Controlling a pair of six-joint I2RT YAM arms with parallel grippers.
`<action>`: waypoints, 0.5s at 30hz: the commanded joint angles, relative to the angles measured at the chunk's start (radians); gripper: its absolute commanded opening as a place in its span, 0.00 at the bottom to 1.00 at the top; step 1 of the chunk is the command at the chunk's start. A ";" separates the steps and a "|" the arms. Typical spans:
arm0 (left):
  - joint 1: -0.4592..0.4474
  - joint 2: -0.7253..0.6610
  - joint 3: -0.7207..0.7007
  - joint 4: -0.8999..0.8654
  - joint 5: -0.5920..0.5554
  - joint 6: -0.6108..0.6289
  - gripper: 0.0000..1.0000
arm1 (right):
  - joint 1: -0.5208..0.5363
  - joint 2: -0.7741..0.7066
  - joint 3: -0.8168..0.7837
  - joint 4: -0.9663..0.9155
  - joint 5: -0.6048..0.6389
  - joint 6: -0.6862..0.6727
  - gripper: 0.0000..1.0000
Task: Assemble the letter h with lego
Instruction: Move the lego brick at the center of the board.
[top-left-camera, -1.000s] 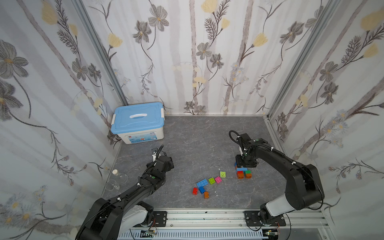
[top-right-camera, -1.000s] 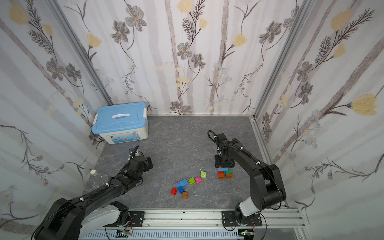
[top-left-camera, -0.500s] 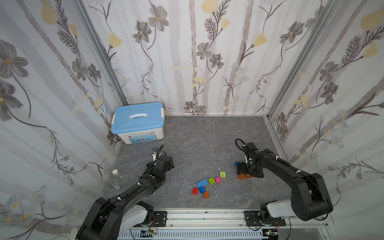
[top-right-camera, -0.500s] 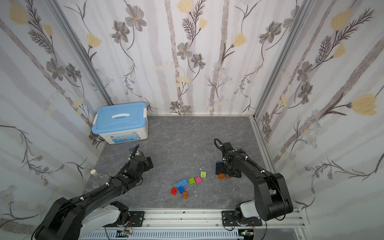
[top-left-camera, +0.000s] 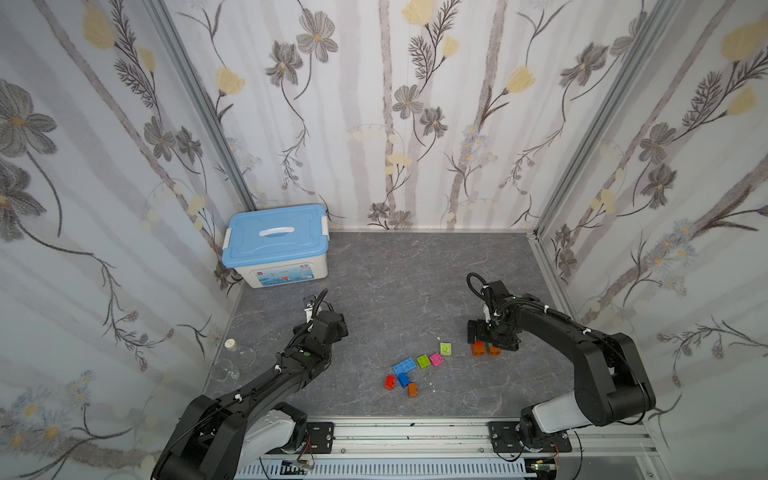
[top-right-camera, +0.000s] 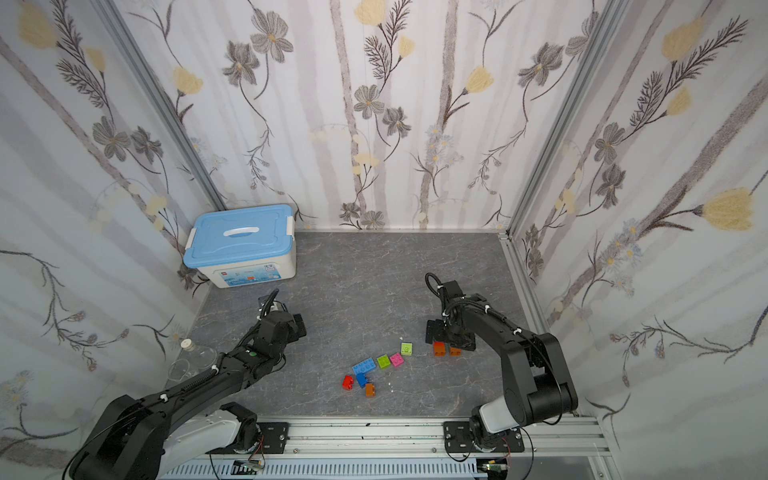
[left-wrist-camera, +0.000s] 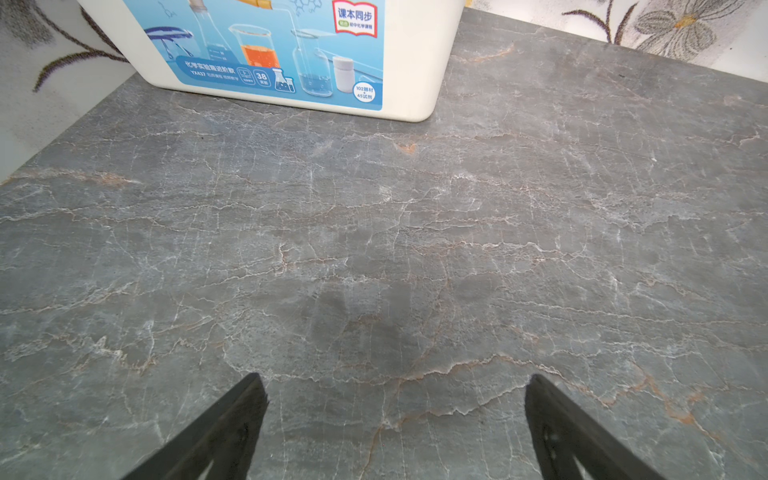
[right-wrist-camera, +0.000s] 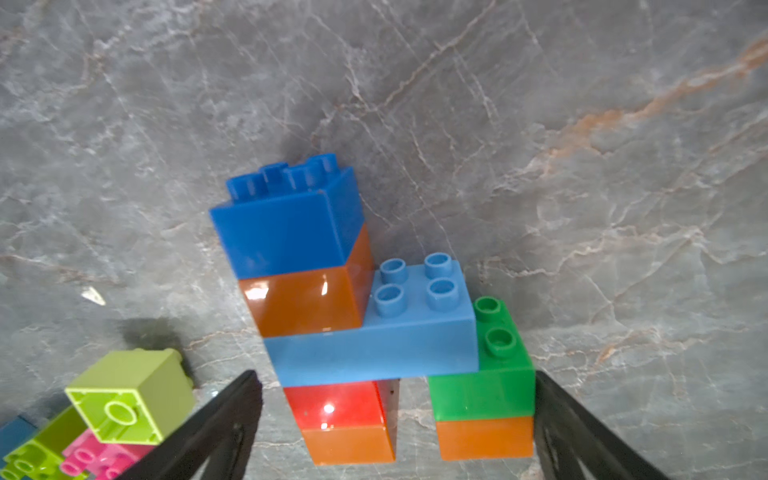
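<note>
The right tool (right-wrist-camera: 395, 376) is spread wide and has hold of nothing. Its two black fingers (right-wrist-camera: 232, 415) stand on either side of the lego build (right-wrist-camera: 365, 316), which sits between them on the grey marbled surface (top-left-camera: 415, 282). Whether the finger beside the green leg touches it cannot be told.

In the right wrist view the build already reads as an h. One leg is an orange brick (right-wrist-camera: 349, 442) joined to a red brick (right-wrist-camera: 332, 403). The other is an orange brick (right-wrist-camera: 484, 436) joined to a green brick (right-wrist-camera: 486, 390). A long light-blue brick (right-wrist-camera: 374, 353) bridges both legs. An orange brick (right-wrist-camera: 303, 303) and a dark blue brick (right-wrist-camera: 282, 232) carry on from its end over the red leg. In both top views only the two orange feet (top-left-camera: 485, 349) (top-right-camera: 445, 349) show, at the right side of the surface.

Loose lego lies near the front middle, apart from the build: a lime brick (top-left-camera: 446, 348), a pink brick (top-left-camera: 436, 359), a second lime brick (top-left-camera: 423, 361), a light-blue plate-like brick (top-left-camera: 404, 367), a red brick (top-left-camera: 390, 382), a blue brick (top-left-camera: 403, 379) and an orange brick (top-left-camera: 413, 390).

The left tool (left-wrist-camera: 395, 382) is also fully apart and empty, over bare surface in front of the white storage box (left-wrist-camera: 415, 62) with its light-blue lid (top-left-camera: 276, 245). A clear flask (top-left-camera: 239, 357) lies at the left edge.
</note>
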 joint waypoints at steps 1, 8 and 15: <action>0.000 0.002 0.006 -0.001 -0.014 -0.003 1.00 | 0.011 0.023 0.028 0.032 -0.036 0.042 0.99; 0.002 0.003 0.006 -0.002 -0.015 -0.003 1.00 | 0.059 0.095 0.128 0.081 -0.025 0.104 0.99; 0.001 0.004 0.008 -0.003 -0.014 -0.002 1.00 | 0.120 0.252 0.281 0.079 -0.010 0.136 0.99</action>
